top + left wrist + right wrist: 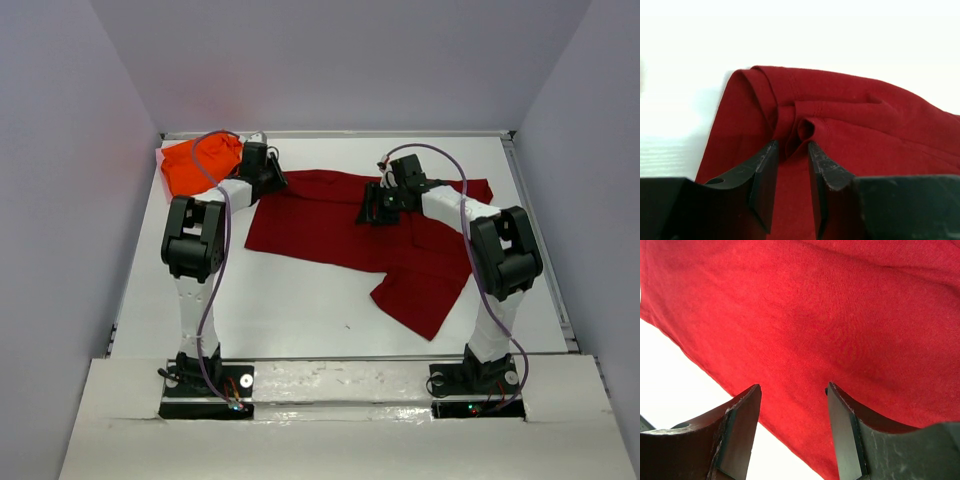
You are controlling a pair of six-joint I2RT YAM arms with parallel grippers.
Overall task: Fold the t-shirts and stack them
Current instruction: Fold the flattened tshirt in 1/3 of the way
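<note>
Crimson shirt (pixel 330 225) sprawls on the bench (pixel 300 310), orange shirt (pixel 195 165) bunched far-left.
My left jaws straddle its rucked hem (pixel 802 131), can't tell if gripping; right jaws hang open above. Could pinch one layer, skew the fold.

No legible text, label, brand, number or sign in my overhead view; none in my left wrist view, none in my right wrist view

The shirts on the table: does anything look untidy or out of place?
Yes. The orange shirt lies crumpled in the far left corner. The red shirt lies askew, bunched at its left edge.
</note>
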